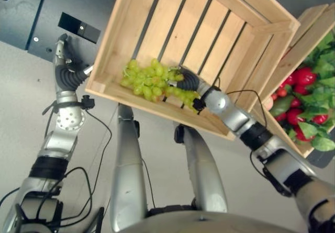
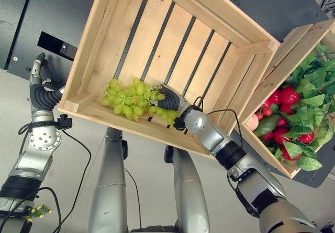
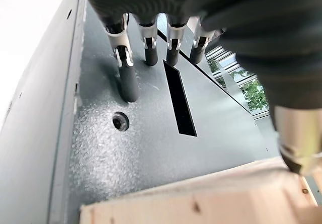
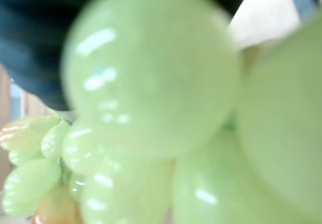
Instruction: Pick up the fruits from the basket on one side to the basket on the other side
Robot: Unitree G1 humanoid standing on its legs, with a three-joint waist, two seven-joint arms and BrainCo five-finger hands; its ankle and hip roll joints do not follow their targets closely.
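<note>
Left eye view: right hand [image 1: 189, 79] in near crate [image 1: 209, 29], grip on green grapes [image 1: 149, 78] unclear; left hand [image 1: 64, 52] relaxed against dark panel [image 3: 126, 148]; far crate [image 1: 309, 44] holds red fruit [image 1: 303, 77], leaves [image 1: 327, 65].

We see a pale grey floor [image 1: 157, 154] below a dark speckled worktop [image 3: 141, 153], with a bright window [image 3: 241, 83] beyond.

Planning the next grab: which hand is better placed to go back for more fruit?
The right hand: it lies on the green grapes in the near crate, beside the fruit crate. The left hand hangs outside, far from it.
</note>
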